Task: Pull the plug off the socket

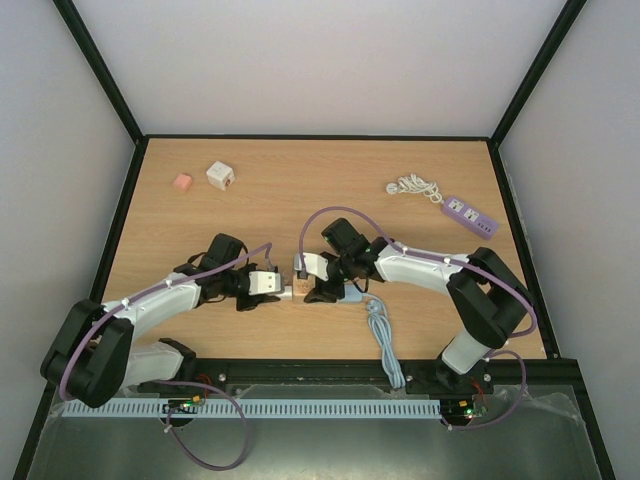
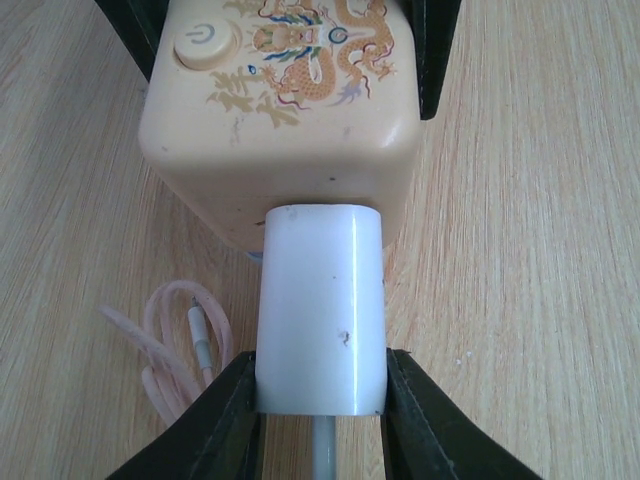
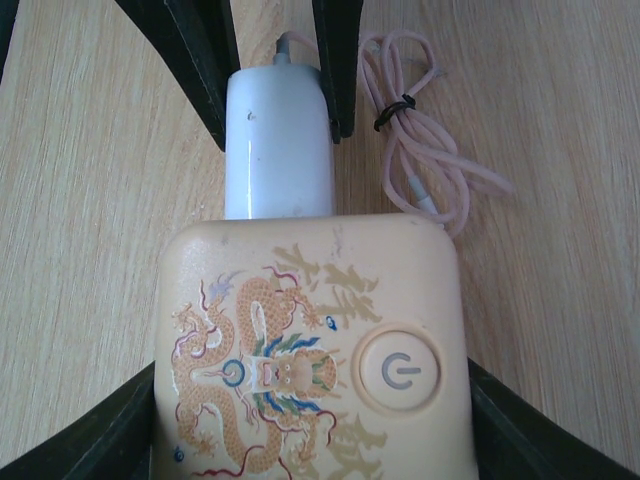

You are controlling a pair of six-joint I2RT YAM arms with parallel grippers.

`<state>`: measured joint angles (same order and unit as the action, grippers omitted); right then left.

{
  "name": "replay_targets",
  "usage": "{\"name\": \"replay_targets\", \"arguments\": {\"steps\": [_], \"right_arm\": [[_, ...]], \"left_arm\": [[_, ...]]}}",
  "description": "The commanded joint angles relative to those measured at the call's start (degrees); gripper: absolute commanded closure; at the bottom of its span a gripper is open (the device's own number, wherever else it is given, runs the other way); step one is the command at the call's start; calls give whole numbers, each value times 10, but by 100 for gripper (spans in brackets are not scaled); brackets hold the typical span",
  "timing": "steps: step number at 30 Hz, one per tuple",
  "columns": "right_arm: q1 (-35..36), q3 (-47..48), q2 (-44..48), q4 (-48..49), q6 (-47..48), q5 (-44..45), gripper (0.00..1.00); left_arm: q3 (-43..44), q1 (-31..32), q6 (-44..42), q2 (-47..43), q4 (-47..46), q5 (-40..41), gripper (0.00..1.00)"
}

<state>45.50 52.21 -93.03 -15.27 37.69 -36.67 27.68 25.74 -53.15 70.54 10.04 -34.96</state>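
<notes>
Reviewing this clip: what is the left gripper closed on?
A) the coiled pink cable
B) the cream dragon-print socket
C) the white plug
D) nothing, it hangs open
C: in the left wrist view the left gripper has its two fingers pressed against the sides of the white plug, which sits seated in the cream socket; the right gripper grips that socket.

The fingers (image 2: 225,420) of the left gripper (image 2: 320,380) are black, and the plug (image 2: 320,300) between them is plain white. Just ahead of them the socket (image 2: 290,100) is cream, printed with a gold dragon touched with blue and red. Beside the fingers, the cable (image 2: 170,330) is pale pink and the table (image 2: 530,250) light wood-grain.
</notes>
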Motion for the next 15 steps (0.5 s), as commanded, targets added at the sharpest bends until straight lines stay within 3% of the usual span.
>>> {"name": "replay_targets", "arguments": {"steps": [1, 15], "right_arm": [[-21, -5, -24, -78, -16, 79, 98], [-21, -4, -36, -82, -23, 90, 98]], "left_arm": [[-11, -23, -35, -9, 70, 27, 93], [9, -40, -72, -6, 110, 60, 94]]}}
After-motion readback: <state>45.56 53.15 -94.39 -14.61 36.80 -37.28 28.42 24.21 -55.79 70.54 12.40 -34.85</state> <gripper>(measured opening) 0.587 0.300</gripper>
